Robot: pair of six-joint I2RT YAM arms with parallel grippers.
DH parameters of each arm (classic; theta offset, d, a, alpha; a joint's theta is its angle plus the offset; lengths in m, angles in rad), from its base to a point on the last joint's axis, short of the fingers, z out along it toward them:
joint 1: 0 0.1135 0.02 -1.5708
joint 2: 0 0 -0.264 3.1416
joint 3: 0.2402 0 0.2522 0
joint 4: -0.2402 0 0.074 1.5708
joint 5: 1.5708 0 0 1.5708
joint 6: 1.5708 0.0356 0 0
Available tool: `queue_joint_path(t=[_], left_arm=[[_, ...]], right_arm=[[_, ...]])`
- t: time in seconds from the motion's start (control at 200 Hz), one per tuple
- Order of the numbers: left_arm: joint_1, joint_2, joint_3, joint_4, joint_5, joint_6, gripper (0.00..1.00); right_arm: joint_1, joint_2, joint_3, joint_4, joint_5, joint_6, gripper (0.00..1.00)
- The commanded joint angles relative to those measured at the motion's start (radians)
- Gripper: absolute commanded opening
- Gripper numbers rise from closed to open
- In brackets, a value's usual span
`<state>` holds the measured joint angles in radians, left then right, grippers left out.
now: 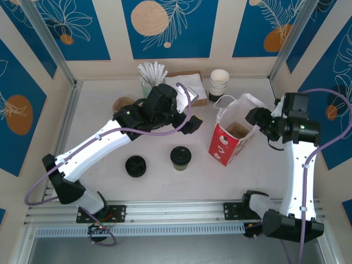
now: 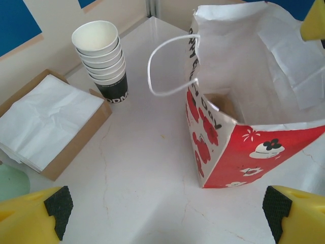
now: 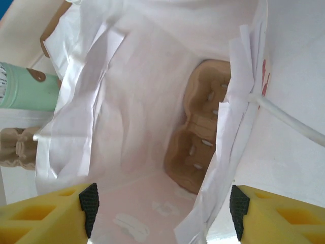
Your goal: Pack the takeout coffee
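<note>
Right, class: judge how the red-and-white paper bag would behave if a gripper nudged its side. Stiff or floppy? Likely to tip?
The bag is probably floppy: its thin walls look creased and buckled. It is likely light, with a cardboard cup carrier at the bottom, so a nudge may slide it. Tall on a narrow base, it could tip.

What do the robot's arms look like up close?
Both the left arm and right arm have white links, black joints and a loose purple cable. Their fingers are yellow with black textured pads.
</note>
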<state>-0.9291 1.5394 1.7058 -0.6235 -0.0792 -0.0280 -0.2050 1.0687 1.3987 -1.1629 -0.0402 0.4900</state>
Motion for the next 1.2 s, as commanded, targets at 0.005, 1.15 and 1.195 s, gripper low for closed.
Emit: queue_joint_path(t=[0.005,1.15,1.195], left_arm=[[0.018,-0.032,-0.021,0.027,0.015,-0.006,0.98],[0.074,-0.079,-0.101,0.077,0.088,-0.007,0.98],[0.078,-0.08,-0.104,0.08,0.092,-0.007,0.98]], right_arm=[[-0.007,0.015,0.039,-0.006,0.007,0.013,0.72],[-0.085,-0.046,0.042,-0.159,0.028,-0.021,0.81],[-0.085,-0.04,0.051,-0.157,0.024,-0.018,0.86]])
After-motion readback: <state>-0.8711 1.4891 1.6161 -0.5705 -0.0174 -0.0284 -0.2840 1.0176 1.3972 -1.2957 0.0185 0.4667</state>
